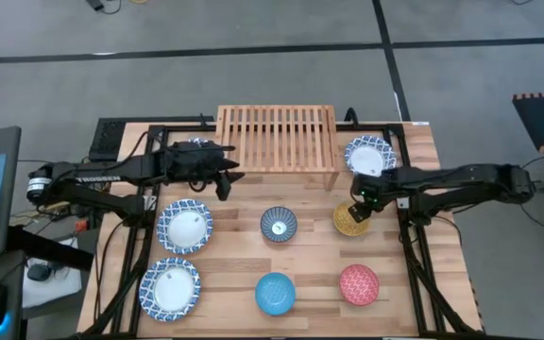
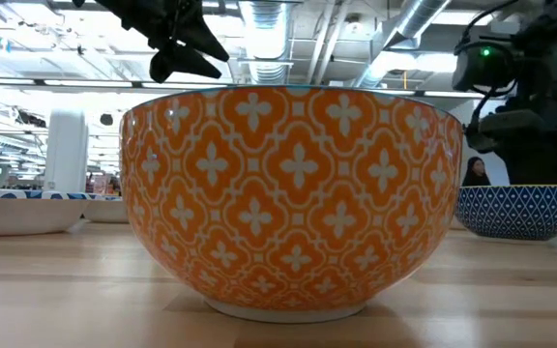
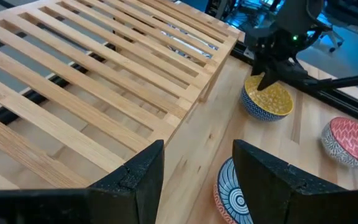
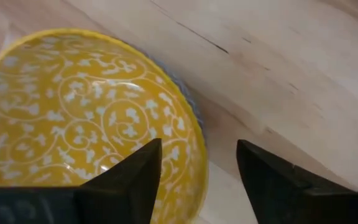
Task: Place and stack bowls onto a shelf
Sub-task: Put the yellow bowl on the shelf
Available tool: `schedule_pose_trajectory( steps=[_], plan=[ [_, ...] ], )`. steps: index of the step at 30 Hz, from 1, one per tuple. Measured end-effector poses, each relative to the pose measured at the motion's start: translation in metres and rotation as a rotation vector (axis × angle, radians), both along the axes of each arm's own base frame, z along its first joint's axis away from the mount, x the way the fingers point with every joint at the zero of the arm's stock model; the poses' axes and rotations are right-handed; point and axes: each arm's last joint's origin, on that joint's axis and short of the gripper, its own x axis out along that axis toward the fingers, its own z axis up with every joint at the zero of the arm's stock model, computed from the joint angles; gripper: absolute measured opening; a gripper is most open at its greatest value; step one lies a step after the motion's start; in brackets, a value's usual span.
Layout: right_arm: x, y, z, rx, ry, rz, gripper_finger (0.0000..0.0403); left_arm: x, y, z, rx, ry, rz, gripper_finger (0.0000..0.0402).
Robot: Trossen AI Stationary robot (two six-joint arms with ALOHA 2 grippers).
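A plank table (image 1: 310, 274) stands on a grey floor, with the slatted shelf (image 1: 277, 139) at its twelve o'clock edge, bare of bowls. The right hand (image 1: 359, 210) hangs over the yellow bowl (image 1: 350, 220) at three o'clock of the table's centre, its fingers (image 4: 132, 180) spread astride the rim, one inside, one outside. The left hand (image 1: 223, 181) hovers by the shelf's front corner at ten o'clock, fingers (image 3: 138, 180) apart and holding nothing. The grey-blue bowl (image 1: 279, 224) sits at centre, the bright blue bowl (image 1: 275, 292) and red bowl (image 1: 358, 283) toward six o'clock, two patterned dishes (image 1: 184, 227) toward eight, another dish (image 1: 370, 154) at two.

Open-plan lab: exposed ceiling ducts (image 2: 424, 19), strip lighting (image 2: 269, 14).
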Motion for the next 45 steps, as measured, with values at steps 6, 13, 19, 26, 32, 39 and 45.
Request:
schedule_pose_trajectory(
  steps=[6, 13, 19, 26, 32, 39, 45],
  plan=[
    [-0.004, 0.001, -0.012, 0.002, 0.016, -0.010, 0.0135, 0.000, 0.000, 0.000, -0.001, -0.001, 0.001, 0.0175],
    [-0.002, 0.003, -0.008, 0.019, -0.001, 0.004, 0.0040, 0.000, 0.000, 0.000, -0.030, -0.011, 0.013, 0.0175],
    [0.012, 0.010, 0.028, 0.023, -0.068, 0.056, 0.0040, 0.000, -0.001, 0.000, -0.056, -0.018, -0.006, 0.0175],
    [0.035, 0.011, 0.102, -0.018, -0.283, 0.122, 0.0040, 0.001, -0.003, 0.000, -0.058, -0.019, -0.012, 0.0175],
    [0.060, -0.014, 0.153, -0.151, -0.368, 0.154, 0.0040, 0.001, -0.003, 0.001, -0.060, -0.029, -0.009, 0.0175],
    [0.105, -0.053, 0.186, -0.272, -0.349, 0.252, 0.0040, 0.002, -0.008, 0.001, -0.123, -0.048, -0.005, 0.0175],
    [0.130, -0.083, 0.216, -0.355, -0.342, 0.314, 0.0040, 0.003, -0.022, 0.000, -0.123, -0.033, -0.061, 0.0172]
  ],
)
